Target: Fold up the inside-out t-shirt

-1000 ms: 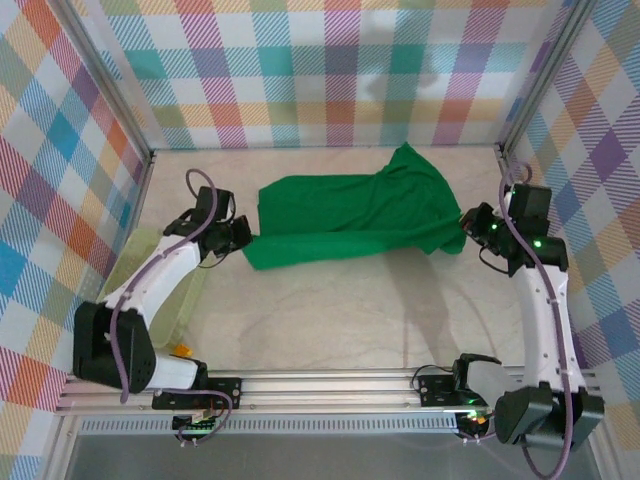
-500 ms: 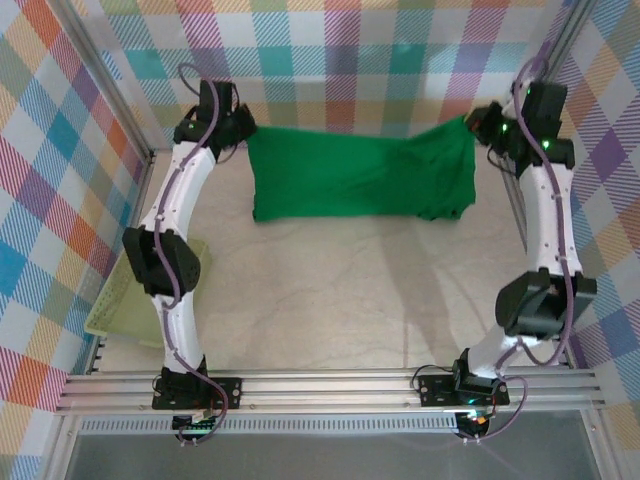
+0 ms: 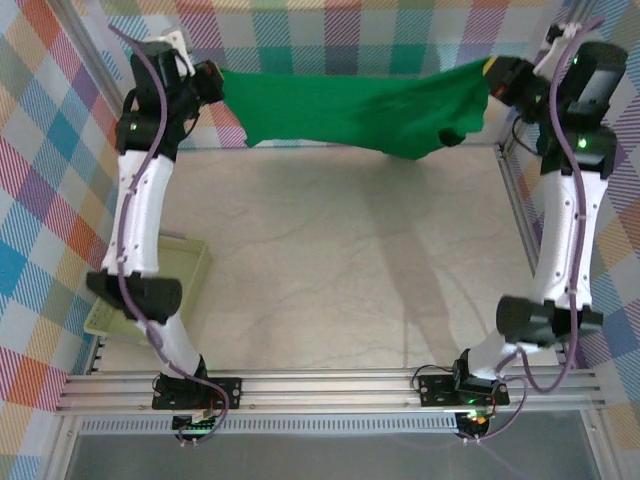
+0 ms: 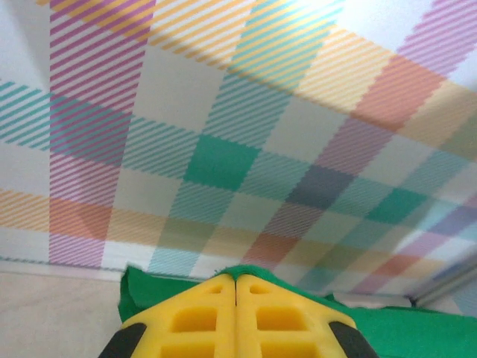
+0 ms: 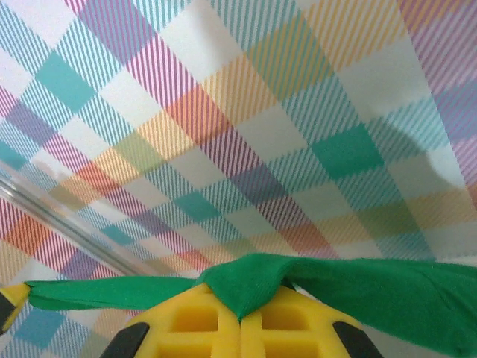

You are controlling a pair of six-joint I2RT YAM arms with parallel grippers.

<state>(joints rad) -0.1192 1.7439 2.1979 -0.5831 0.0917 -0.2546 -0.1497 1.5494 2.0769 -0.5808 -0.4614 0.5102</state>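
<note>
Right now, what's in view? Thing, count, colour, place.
t-shirt: 1, bright green, hanging stretched between both arms in front of the back wall
basket: 1, pale yellow-green mesh, table's left near side, partly behind the left arm
table: 1, beige
walls: 3, pastel plaid, back and both sides
rail: 1, aluminium, near edge
left arm: 1, white and black, raised to back left
right arm: 1, white and black, raised to back right
left fingers: yellow, shut on t-shirt edge
right fingers: yellow, shut on t-shirt edge

Lab robot cell: plaid walls [image 3: 330,30] enclosed beige table [image 3: 330,260] on three sides; aluminium rail [image 3: 330,385] along table's near edge held arm bases [image 3: 195,388].
</note>
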